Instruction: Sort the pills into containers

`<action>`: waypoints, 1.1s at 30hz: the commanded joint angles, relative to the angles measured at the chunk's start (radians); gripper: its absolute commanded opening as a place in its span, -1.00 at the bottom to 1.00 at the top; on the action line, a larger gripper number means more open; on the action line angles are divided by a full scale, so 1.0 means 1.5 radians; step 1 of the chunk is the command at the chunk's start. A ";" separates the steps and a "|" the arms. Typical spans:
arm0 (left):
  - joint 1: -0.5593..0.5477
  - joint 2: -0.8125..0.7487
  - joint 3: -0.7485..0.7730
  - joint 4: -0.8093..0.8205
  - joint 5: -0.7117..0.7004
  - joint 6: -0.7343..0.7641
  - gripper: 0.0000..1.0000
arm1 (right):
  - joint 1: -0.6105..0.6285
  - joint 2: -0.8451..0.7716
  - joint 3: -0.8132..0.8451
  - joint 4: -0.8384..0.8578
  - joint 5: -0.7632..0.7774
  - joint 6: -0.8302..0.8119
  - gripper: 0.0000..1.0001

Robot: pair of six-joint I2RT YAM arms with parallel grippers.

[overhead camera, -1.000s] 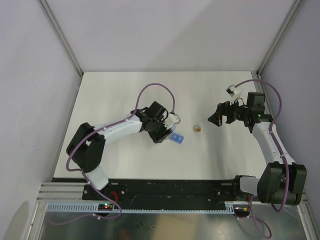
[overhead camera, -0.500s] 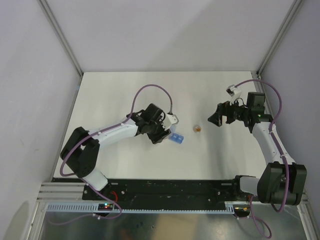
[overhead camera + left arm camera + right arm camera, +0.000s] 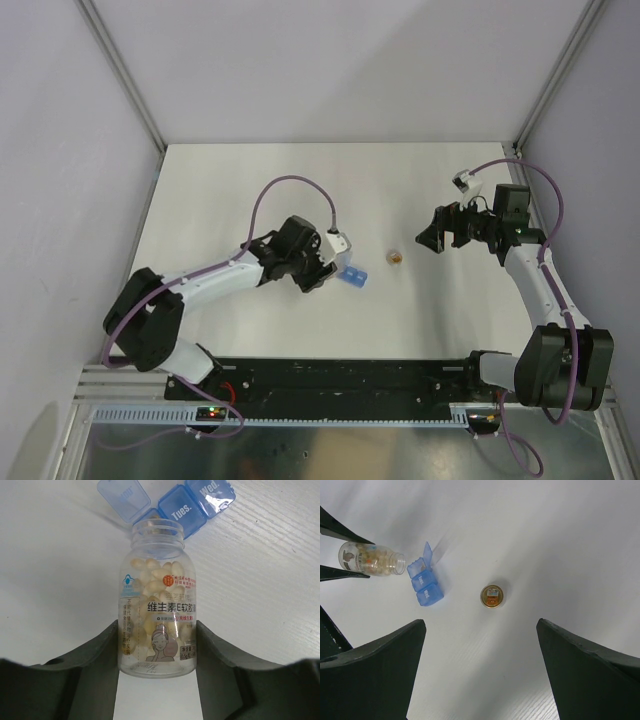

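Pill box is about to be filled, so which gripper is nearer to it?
Left. The left gripper holds the bottle with its mouth at the pill box; the right gripper hangs well off to the box's right, open.

Top cam overhead, L wrist close, R farther, shared pill box (image 3: 353, 277)

Lab test cell: white table (image 3: 250, 190) enclosed by plain panels (image 3: 330, 60) and aluminium posts (image 3: 121, 75).
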 commanded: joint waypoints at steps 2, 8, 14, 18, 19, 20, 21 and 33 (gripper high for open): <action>-0.003 -0.053 -0.035 0.092 0.014 -0.014 -1.00 | 0.001 0.000 -0.002 0.012 -0.008 0.002 0.99; -0.003 -0.086 -0.073 0.143 0.022 -0.026 -1.00 | 0.005 0.003 -0.002 0.013 -0.001 0.003 0.99; -0.004 -0.139 -0.118 0.200 0.024 -0.045 -1.00 | 0.010 0.007 -0.001 0.014 0.007 0.002 0.99; -0.005 -0.176 -0.135 0.220 0.027 -0.057 -1.00 | 0.013 0.006 -0.002 0.015 0.010 0.003 0.99; -0.005 -0.184 -0.136 0.223 0.027 -0.059 -1.00 | 0.013 0.004 -0.002 0.015 0.009 0.003 0.99; -0.006 -0.195 -0.135 0.223 0.026 -0.060 -1.00 | 0.014 0.002 -0.002 0.015 0.008 0.003 0.99; -0.007 -0.204 -0.132 0.224 0.025 -0.061 -1.00 | 0.014 -0.001 -0.002 0.015 0.006 0.003 0.99; -0.015 -0.308 -0.018 0.201 0.008 -0.080 -1.00 | 0.102 -0.006 0.097 -0.070 -0.107 -0.028 0.99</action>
